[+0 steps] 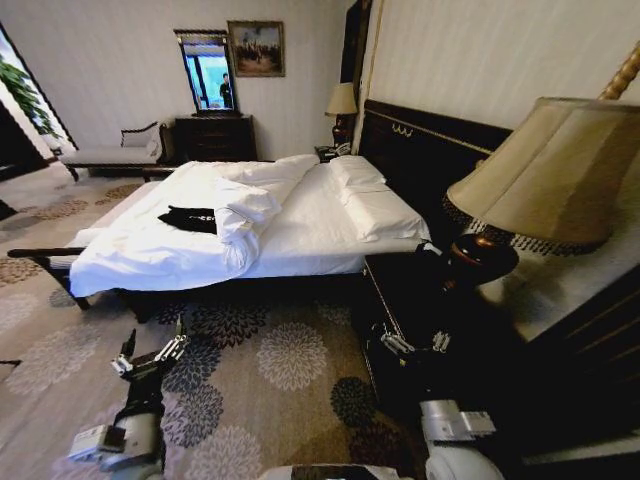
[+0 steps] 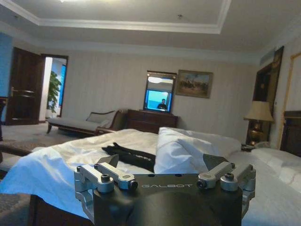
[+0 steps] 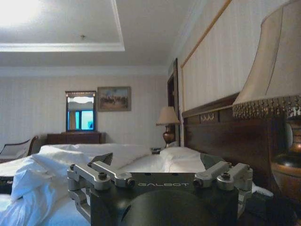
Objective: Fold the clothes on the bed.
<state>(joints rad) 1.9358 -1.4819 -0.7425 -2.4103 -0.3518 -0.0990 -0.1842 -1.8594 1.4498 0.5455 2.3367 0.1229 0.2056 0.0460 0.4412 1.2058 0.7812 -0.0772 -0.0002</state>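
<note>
Approach is the step in hand: I hold the left gripper (image 1: pixel 150 358) and right gripper (image 1: pixel 412 343) raised above the height of the bed top, fingers apart, empty. Black T-shirt (image 1: pixel 190 219) lies midway across the bed, towards its foot end, beside the folded-back duvet (image 1: pixel 245 205); I judge I must drive closer before reaching.

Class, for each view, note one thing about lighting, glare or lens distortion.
Head view: wide-lens bending at the edges, black T-shirt dark against the bright white bed. Left wrist view: the mirror glows bright. Right wrist view: ceiling glare in one corner.

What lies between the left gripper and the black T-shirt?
In the head view, patterned carpet and the bed's white duvet edge separate the left gripper from the T-shirt.
</note>
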